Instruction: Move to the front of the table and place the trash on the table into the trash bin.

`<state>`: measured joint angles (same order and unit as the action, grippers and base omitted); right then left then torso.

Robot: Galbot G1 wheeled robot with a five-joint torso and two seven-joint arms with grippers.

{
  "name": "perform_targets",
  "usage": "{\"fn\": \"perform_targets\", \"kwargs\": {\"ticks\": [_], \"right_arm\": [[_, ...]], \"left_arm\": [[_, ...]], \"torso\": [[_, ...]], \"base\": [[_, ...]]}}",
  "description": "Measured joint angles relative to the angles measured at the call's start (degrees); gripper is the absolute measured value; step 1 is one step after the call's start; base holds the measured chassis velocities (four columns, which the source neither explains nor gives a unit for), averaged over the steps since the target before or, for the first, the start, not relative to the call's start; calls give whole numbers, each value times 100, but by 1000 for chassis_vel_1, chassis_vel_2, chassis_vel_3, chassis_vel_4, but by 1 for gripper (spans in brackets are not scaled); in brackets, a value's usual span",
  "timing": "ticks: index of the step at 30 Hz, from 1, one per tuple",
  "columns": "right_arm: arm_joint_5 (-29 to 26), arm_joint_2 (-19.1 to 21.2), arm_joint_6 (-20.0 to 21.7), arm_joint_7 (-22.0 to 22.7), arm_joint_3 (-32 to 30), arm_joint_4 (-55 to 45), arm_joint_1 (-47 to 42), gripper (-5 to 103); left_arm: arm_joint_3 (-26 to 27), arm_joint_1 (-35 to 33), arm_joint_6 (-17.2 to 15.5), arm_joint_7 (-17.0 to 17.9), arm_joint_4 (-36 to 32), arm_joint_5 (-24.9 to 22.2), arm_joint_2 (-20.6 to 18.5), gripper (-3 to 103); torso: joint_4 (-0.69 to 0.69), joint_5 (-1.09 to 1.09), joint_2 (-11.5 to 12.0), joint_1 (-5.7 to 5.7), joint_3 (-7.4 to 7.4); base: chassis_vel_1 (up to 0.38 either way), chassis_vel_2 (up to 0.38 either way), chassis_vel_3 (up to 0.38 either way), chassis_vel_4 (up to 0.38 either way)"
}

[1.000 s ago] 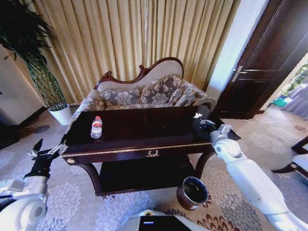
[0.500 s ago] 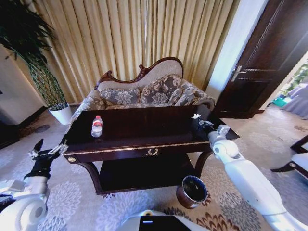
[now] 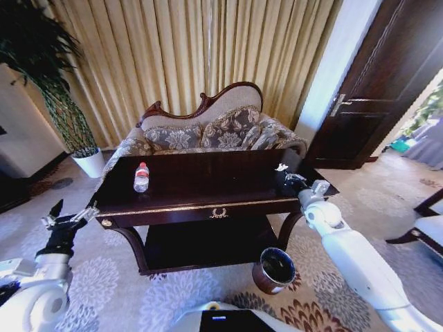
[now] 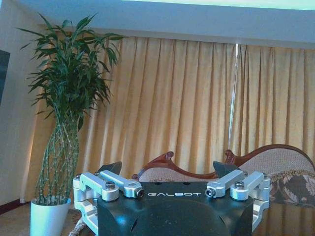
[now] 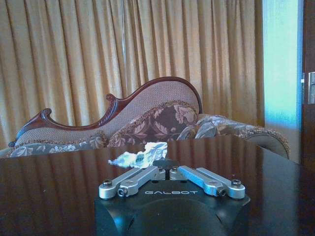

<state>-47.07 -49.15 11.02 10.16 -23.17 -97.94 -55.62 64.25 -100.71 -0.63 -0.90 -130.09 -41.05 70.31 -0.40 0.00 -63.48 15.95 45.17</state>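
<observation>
The dark glossy table (image 3: 208, 181) stands straight ahead, with a clear bottle (image 3: 141, 177) with a red cap upright near its left end. A white crumpled paper scrap (image 3: 281, 167) is held over the table's right end. My right gripper (image 3: 285, 180) rests low over that end, shut, its tips holding the scrap (image 5: 140, 156). The trash bin (image 3: 275, 270) sits on the carpet below the table's right front corner. My left gripper (image 3: 69, 213) hangs open off the table's left end, nothing between its fingers (image 4: 110, 168).
A patterned sofa (image 3: 208, 131) stands close behind the table against the curtains. A white plant pot (image 3: 90, 164) with a tall plant (image 4: 69, 98) is at the far left. A dark door (image 3: 374, 90) is at the right. A chair corner (image 3: 429, 225) shows at the right edge.
The whole head view has shifted a little, so the camera has moved. Both grippers have moved back a little from the table; the right one still holds the paper scrap.
</observation>
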Motion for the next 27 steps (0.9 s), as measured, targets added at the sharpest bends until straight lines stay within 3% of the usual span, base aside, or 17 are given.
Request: {"fn": "perform_targets", "kwargs": {"ticks": [27], "right_arm": [[3, -30, -8, 51, 45, 8, 10, 0]], "left_arm": [[-23, 6, -3, -43, -32, 10, 37, 100]], "torso": [[-1, 0, 0, 0, 0]], "base": [[90, -92, -87, 93]]}}
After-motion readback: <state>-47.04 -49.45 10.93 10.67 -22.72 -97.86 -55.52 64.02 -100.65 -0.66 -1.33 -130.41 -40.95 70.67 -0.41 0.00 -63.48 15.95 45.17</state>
